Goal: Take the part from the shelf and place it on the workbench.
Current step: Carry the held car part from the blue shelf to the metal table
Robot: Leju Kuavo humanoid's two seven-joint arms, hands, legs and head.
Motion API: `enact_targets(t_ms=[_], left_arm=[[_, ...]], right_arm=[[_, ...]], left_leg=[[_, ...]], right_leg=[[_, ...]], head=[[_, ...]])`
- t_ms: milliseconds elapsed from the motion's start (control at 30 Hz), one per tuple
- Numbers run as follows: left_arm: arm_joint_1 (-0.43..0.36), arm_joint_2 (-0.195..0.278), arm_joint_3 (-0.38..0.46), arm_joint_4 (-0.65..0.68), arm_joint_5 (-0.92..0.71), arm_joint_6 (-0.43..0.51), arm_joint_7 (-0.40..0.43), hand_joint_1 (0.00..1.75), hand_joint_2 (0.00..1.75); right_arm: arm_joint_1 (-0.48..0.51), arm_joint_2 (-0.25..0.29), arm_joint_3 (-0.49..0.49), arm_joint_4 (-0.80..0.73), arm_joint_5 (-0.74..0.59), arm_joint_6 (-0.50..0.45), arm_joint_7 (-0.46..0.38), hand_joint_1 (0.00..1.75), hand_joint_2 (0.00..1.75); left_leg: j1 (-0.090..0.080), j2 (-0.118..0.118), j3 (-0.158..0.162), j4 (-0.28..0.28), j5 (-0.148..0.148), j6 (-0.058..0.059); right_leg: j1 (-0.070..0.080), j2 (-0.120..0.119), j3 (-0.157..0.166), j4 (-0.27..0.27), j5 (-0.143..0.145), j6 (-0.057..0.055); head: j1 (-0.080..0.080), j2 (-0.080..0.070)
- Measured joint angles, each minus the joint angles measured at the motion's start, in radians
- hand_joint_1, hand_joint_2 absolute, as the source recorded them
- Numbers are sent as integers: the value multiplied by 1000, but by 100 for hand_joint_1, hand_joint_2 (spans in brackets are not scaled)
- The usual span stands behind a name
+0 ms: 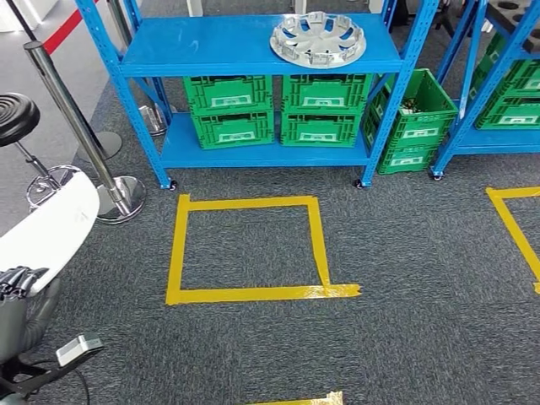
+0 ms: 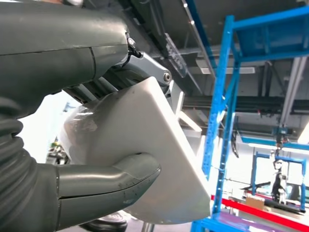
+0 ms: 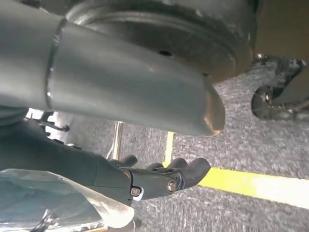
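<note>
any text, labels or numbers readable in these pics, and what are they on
None can be read.
White labels on the green crates under the blue shelf: too small and blurred.
Silver hubcap: no legible marking.
White part in the left hand: no text visible.
</note>
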Motion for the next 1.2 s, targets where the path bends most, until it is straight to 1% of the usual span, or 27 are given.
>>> enact_targets(t_ms=[33, 67, 100, 133, 167, 333, 367, 433, 467, 500, 567, 600, 633, 667, 767, 833, 1033, 1200], left_arm=[[-1, 0, -1, 0, 1, 0, 0, 175, 175], [-1, 0, -3, 0, 1, 0, 0, 175, 175], [-1, 0, -4, 0, 2, 0, 0, 175, 175], [-1, 0, -4, 0, 2, 0, 0, 175, 175], [-1, 0, -4, 0, 2, 0, 0, 175, 175], [-1, 0, -5, 0, 2, 0, 0, 175, 175], [-1, 0, -5, 0, 2, 0, 0, 175, 175], [-1, 0, -6, 1, 2, 0, 0, 175, 175], [-1, 0, -8, 2, 2, 0, 0, 175, 175], [-1, 0, -10, 3, 2, 0, 0, 175, 175], [-2, 2, -17, 7, 4, 0, 2, 175, 175], [-2, 3, -20, 8, 4, 0, 4, 175, 175], [-2, 5, -23, 10, 5, 0, 4, 175, 175], [-3, 5, -24, 10, 6, 0, 5, 175, 175], [-3, 6, -26, 11, 6, 0, 5, 175, 175], [-3, 7, -28, 11, 6, 0, 5, 175, 175], [-2, 8, -31, 12, 6, 0, 5, 175, 175], [-1, 8, -31, 12, 6, 0, 3, 175, 175]], right_arm=[[1, 0, 0, 0, 0, -1, 0, 0, 0], [2, 0, 1, 0, 0, -1, 0, 0, 0], [3, 0, 1, 0, 0, -2, 0, 0, 0], [3, 0, 1, 0, 0, -2, 0, 0, 0], [3, 0, 1, 0, 0, -2, 0, 0, 0], [3, 0, 1, 0, 0, -2, 0, 0, 0], [4, 0, 2, 0, 0, -2, 0, 0, 0], [5, 0, 2, 0, 0, -2, 0, 0, 0], [7, 0, 2, 0, -1, -2, 1, 0, 0], [7, 0, 3, 0, -1, -2, 1, 0, 0], [9, 0, 6, 0, -2, -3, -1, 0, 0], [9, 0, 8, 0, -1, -3, -4, 0, 0], [10, 0, 10, 0, -1, -4, -8, 0, 0], [9, 0, 12, 0, 0, -3, -13, 0, 0], [9, 0, 13, 0, 1, -1, -17, 0, 0], [9, 0, 15, 0, 1, -1, -17, 0, 0], [9, 0, 19, 0, 1, -1, -19, 0, 0], [10, 0, 20, 0, 0, -8, -37, 0, 0]], left_leg=[[2, 1, -6, -5, 6, 7], [3, 3, -16, -6, 15, 13], [2, 3, -23, -5, 20, 17], [1, 3, -29, -4, 24, 19], [1, 3, -31, -3, 26, 19], [1, 3, -32, -3, 26, 19], [1, 3, -34, -3, 27, 19], [0, 4, -45, 1, 33, 19], [0, 4, -56, 6, 38, 17], [0, 4, -69, 15, 43, 13], [-3, 4, -92, 33, 53, 6], [-4, 4, -99, 38, 56, 3], [-4, 4, -103, 39, 60, 1], [-4, 4, -103, 36, 63, -3], [-3, 4, -103, 32, 69, -12], [-2, 4, -104, 31, 71, -15], [-2, 4, -106, 31, 72, -16], [-3, 4, -109, 34, 72, -16]], right_leg=[[-1, 3, -15, 24, -19, 5], [-3, 7, -37, 70, -52, 10], [-4, 11, -55, 114, -84, 14], [-6, 12, -68, 152, -108, 16], [-6, 13, -76, 174, -120, 18], [-6, 13, -78, 179, -122, 18], [-7, 13, -82, 189, -127, 18], [-8, 13, -103, 257, -153, 21], [-11, 12, -92, 262, -153, 23], [-14, 12, -47, 209, -141, 25], [-17, 12, 58, 51, -93, 17], [-17, 12, 90, -2, -82, 12], [-16, 12, 89, -4, -77, 7], [-15, 12, 88, -3, -76, 4], [-14, 11, 85, -3, -73, 0], [-13, 11, 83, -2, -72, -2], [-13, 11, 82, -2, -71, -3], [-14, 11, 81, -2, -71, -3]], head=[[1, 0], [2, 0], [2, 0], [2, 0], [1, 0], [1, 0], [1, 0], [1, 0], [2, 0], [2, 0], [1, 0], [0, 0], [0, 0], [0, 0], [0, 0], [0, 0], [0, 0], [0, 0]])
